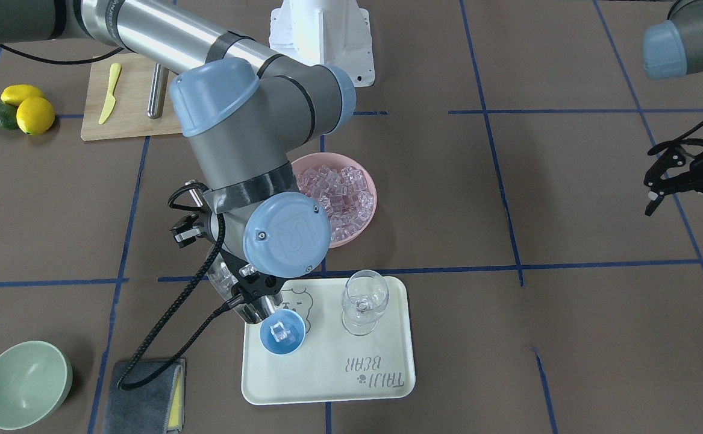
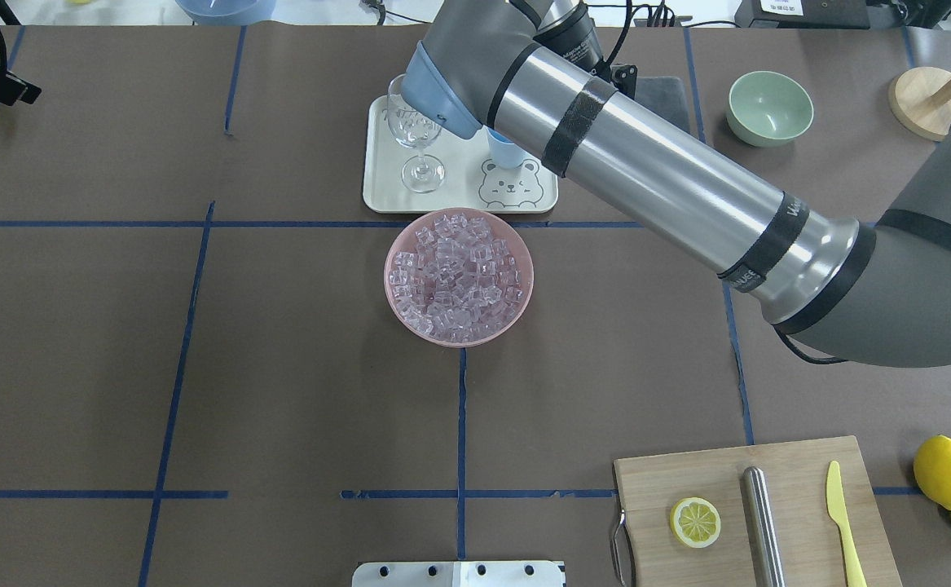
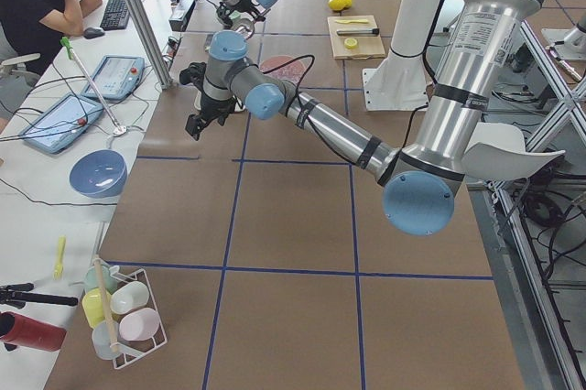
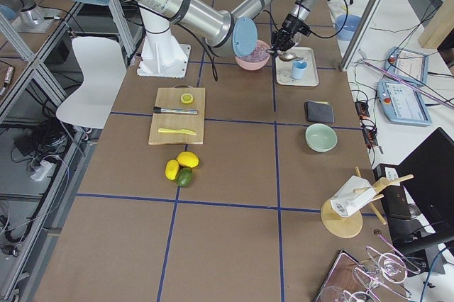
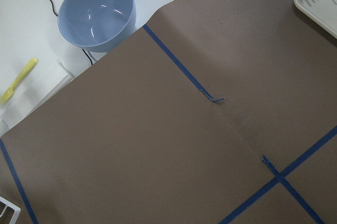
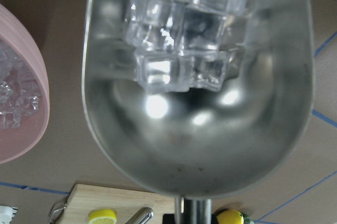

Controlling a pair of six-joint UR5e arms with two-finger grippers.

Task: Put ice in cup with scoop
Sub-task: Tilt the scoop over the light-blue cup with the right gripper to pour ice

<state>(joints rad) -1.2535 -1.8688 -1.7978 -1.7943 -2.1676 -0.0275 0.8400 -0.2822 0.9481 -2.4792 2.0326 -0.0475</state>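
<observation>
Stainless-steel and shiny, the deep-troughed scoop [image 6: 195, 129] filled the right wrist view. Its long axis ran up that picture: thin straight handle at the bottom edge, open mouth at the top. Small clear glassy ice cubes [image 6: 179, 40] sat bunched toward the mouth end. Right hand [image 1: 259, 299] pinched the handle, fingers closed on it.

In the front-facing view the trough showed just beside the small round light-blue cup [image 1: 282, 331], on that view's left, over the corner of the cream rectangular tray [image 1: 327, 386]. The right arm's wrist hid most of the scoop there, so its tilt could not be told. The cup stood upright on the tray with a few cubes inside.

A clear stemmed wine glass [image 1: 363, 301] stood upright on the same tray, near the cup but apart. A pink round bowl [image 2: 520, 277] heaped with more cubes sat just off the tray on the robot's side. In the overhead view the right forearm crossed over the tray and covered part of the cup.

Left hand [image 1: 652, 187] hung well apart at the surface's far end, fingers spread, nothing between them.

Also on the brown surface [image 2: 279, 367] were a pale green bowl [image 1: 23, 386], a grey folded cloth [image 1: 146, 398], and a wooden cutting board [image 2: 687, 481] carrying a lemon slice [image 2: 695, 522], steel cylinder [image 2: 764, 522] and yellow knife [image 2: 842, 522].
</observation>
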